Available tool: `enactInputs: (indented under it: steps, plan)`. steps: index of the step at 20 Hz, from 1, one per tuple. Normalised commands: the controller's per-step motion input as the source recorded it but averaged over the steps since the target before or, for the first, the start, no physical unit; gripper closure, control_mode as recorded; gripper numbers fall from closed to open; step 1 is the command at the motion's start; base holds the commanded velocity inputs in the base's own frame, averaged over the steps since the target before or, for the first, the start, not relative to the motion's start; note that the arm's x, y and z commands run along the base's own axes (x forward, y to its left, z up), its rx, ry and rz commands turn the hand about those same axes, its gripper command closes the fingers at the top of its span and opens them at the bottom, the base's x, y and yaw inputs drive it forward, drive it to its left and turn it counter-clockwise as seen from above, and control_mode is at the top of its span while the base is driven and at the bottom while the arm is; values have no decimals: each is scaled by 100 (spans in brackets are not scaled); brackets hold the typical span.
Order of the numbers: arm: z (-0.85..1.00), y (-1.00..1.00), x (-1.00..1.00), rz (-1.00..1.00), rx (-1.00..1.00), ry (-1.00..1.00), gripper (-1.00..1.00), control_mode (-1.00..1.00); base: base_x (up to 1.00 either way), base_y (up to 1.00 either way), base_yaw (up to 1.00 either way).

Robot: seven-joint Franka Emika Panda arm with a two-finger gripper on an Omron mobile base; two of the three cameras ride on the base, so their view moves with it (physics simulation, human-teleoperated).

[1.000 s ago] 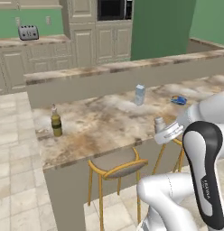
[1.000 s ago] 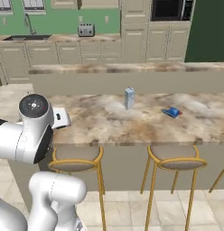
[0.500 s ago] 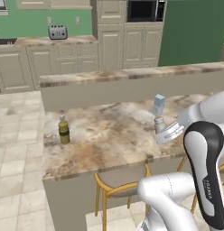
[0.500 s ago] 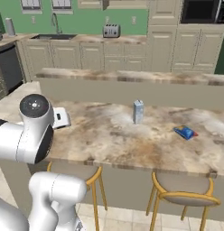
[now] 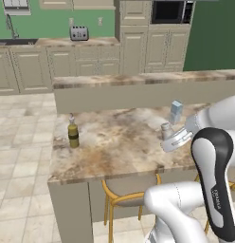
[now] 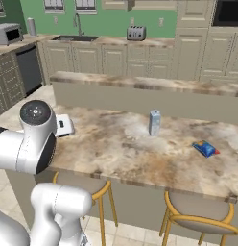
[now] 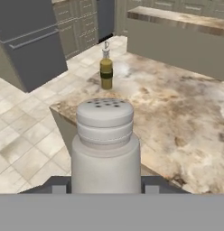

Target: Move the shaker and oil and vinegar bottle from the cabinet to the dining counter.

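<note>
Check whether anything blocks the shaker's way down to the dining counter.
Nothing visible does. The pincer holds the shaker above bare marbled dining counter. The bottle stands near the far corner, and the carton stands off to the side.

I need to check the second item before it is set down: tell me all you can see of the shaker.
The shaker is a pale silver-grey cylinder with a slightly narrower ribbed cap, domed and pierced with small dark holes. It stands upright, held at its base between the fingers of the gripper, above the dining counter near its edge, not resting on it.
</note>
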Motion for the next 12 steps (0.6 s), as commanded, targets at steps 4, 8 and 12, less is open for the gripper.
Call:
enactInputs:
  steps: [4, 8, 12]
  plan:
    - [0, 0, 0, 0, 0, 0, 100, 100, 73, 0, 29]
    - [-12, -6, 31, 11, 3, -1, 100, -100, 31, -6, 12]
    - [-24, -9, 70, 22, 4, -2, 100, -100, 0, 0, 0]
